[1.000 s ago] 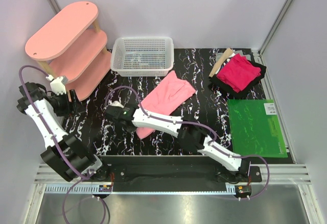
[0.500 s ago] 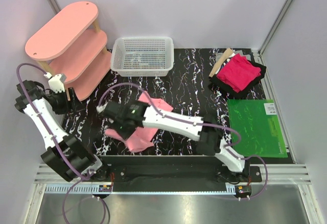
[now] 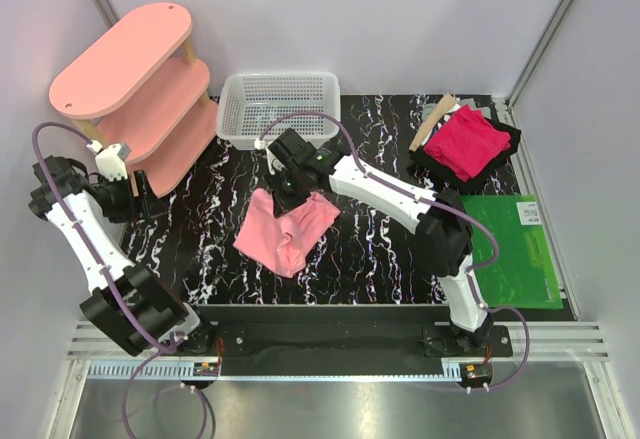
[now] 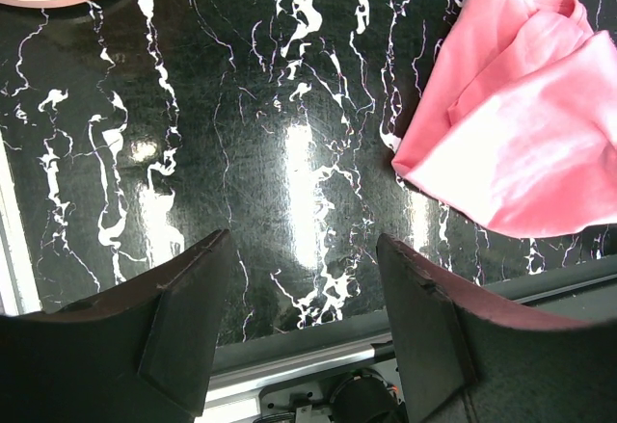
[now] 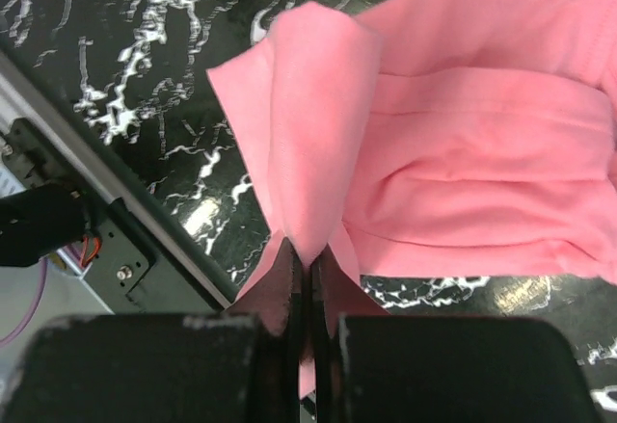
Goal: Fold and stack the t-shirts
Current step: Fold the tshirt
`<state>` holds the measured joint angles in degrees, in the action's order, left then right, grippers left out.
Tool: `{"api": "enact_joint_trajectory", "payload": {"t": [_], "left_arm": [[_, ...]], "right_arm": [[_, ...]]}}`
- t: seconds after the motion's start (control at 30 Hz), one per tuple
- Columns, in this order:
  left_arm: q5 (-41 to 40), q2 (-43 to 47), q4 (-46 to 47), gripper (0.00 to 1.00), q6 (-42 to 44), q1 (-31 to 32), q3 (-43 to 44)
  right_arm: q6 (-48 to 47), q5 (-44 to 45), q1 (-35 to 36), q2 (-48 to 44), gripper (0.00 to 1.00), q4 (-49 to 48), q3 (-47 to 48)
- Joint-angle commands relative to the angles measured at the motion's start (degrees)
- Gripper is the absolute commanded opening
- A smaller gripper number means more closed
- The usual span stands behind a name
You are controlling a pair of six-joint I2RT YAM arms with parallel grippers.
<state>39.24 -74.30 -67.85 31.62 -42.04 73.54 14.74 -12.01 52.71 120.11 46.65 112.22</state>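
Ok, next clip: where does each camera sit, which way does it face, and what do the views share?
Top: fixed above and behind the arms, looking down on the table; both arms show, bases at the bottom.
Left wrist: on the left arm, looking down at the table; open left gripper at the bottom.
Right wrist: on the right arm, looking down along the right gripper, shut on the pink shirt.
Shared: all three show the pink shirt.

No text could be read anywhere. A white label [image 3: 527, 213] sat on the green mat [image 3: 515, 259]. Its print was too small to make out.
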Motion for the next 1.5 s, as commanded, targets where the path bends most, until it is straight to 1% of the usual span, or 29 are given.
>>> {"api": "enact_joint_trajectory", "payload": {"t": [0.0,0.13,0.27,0.37,0.4,0.43,0.47,0.5,0.53,0.57,0.63,0.67,0.7,0.77,0.8,0.87,0.93,1.03,1.07,1.13,1.17,1.23,1.27,1.47], "left_arm": [[1.45,0.39,-0.52,0.66,0.29,0.82,1.26],[1.10,0.30,-0.52,0.66,0.29,1.61,0.82],[0.40,0.12,-0.70,0.66,0.03,3.10,0.64],[-0.04,0.91,-0.87,0.66,-0.41,5.21,0.55],[-0.22,1.26,-1.14,0.67,-0.41,6.78,0.55],[-0.31,1.61,-1.40,0.67,-0.33,7.67,0.64],[-1.00,1.88,-1.66,0.67,-0.24,8.89,0.64],[-1.36,2.05,-2.45,0.67,0.11,11.52,0.64],[-1.71,2.32,-2.54,0.67,0.11,12.59,0.73],[-2.15,2.76,-2.72,0.67,0.03,13.73,0.82],[-2.59,3.11,-3.16,0.67,-0.33,16.28,1.25],[-2.68,3.20,-3.25,0.67,-0.41,16.81,1.52],[-2.77,3.20,-3.25,0.67,-0.85,17.77,1.78],[-2.95,2.94,-3.25,0.67,-1.38,18.66,2.31],[-3.03,2.76,-3.34,0.67,-1.99,19.53,2.49],[-3.47,2.58,-3.16,0.67,-2.61,20.42,2.58],[-4.00,2.58,-3.07,0.67,-3.31,21.12,2.31],[-4.52,2.58,-2.28,0.68,-3.93,21.30,1.87],[-4.70,2.50,-1.93,0.68,-4.19,21.39,1.70],[-5.14,2.23,-1.49,0.67,-4.46,21.39,1.43],[-5.14,2.15,-1.40,0.67,-4.63,21.30,1.43],[-5.49,2.14,-1.14,0.67,-4.90,21.48,1.26],[-5.67,2.23,-0.79,0.68,-5.25,21.48,1.17],[-6.46,2.50,-0.61,0.68,-5.86,21.65,2.40]], "right_arm": [[-3.05,-5.30,-2.43,0.21,0.00,-5.95,-0.51],[-4.02,-7.23,-5.42,1.17,0.00,-7.10,-1.13],[-6.04,-6.80,-8.49,2.40,0.00,-8.33,-1.39],[-6.48,-8.02,-11.92,4.94,0.00,-8.69,-0.87],[-6.57,-7.85,-12.71,5.56,0.01,-8.77,-0.87],[-6.83,-7.33,-14.02,6.35,0.05,-8.77,-0.61],[-7.09,-6.80,-14.73,7.84,0.14,-8.69,-0.43],[-7.10,-5.32,-15.26,8.46,0.31,-8.51,-0.25],[-6.66,-4.43,-16.57,8.99,0.55,-8.34,-0.08],[-5.79,-3.47,-17.11,9.69,0.65,-8.07,0.10],[-4.73,0.75,-18.42,9.79,0.89,-7.02,0.63],[-4.11,2.85,-18.69,8.83,0.89,-6.58,0.63],[-4.11,7.13,-18.87,7.95,0.90,-6.66,0.63],[-3.32,14.25,-18.87,5.14,0.96,-6.23,0.89],[-3.14,18.47,-18.87,4.17,0.97,-6.14,1.15],[-1.66,20.70,-18.87,0.48,0.97,-6.14,1.15],[0.10,20.89,-18.78,-3.54,0.97,-6.14,0.46],[2.48,6.53,-18.61,-6.99,0.97,-6.66,-0.42],[4.40,-3.88,-18.61,-7.26,0.97,-7.62,-0.69],[7.04,-14.22,-18.52,-7.87,0.97,-10.25,-3.31],[9.84,-21.93,-18.52,-7.97,0.97,-14.44,-4.81],[13.54,-27.16,-18.17,-7.53,0.97,-19.21,-9.64],[16.60,-31.80,-18.25,-6.83,0.97,-22.28,-10.70],[21.55,-37.38,-18.17,-1.56,0.98,-26.26,-17.82]]}}
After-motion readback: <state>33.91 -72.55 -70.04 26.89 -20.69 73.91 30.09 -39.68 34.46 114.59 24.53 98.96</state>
